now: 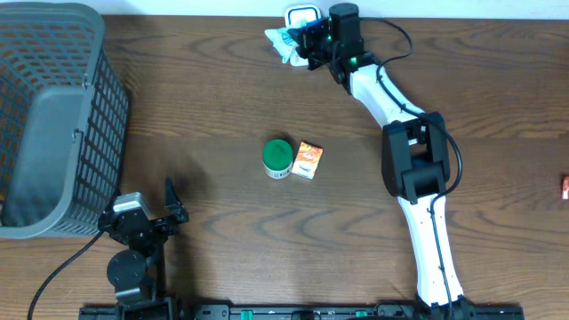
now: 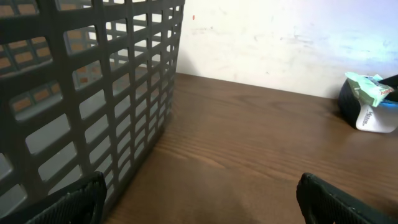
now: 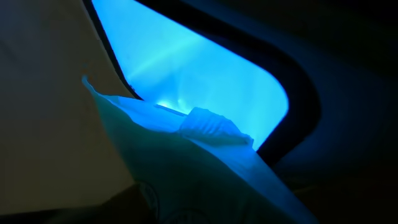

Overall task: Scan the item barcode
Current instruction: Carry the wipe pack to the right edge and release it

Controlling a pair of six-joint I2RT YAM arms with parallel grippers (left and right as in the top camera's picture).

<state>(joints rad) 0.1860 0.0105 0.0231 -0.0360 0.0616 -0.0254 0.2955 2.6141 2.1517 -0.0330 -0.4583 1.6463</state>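
Packet [image 1: 281, 39] at the scanner [image 1: 302, 15], far table [image 1: 222, 98] edge
Your right gripper [image 1: 302, 46] pinches it; it looks light, limp and crinkly, so hold a sealed edge. Your left gripper [image 1: 174, 203] rests spread wide.

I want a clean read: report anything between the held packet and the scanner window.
Nothing visible does. The right gripper holds the packet directly before the lit scanner window; the green tub and orange box lie mid-table.

Mock shop checkout, lab-style setup: barcode scanner [image 1: 302, 16], grey plastic basket [image 1: 53, 116], small packaged goods (green-lidded tub [image 1: 277, 158], orange box [image 1: 308, 161]) on wood table [image 1: 222, 98]; bare white wall [image 2: 280, 37].
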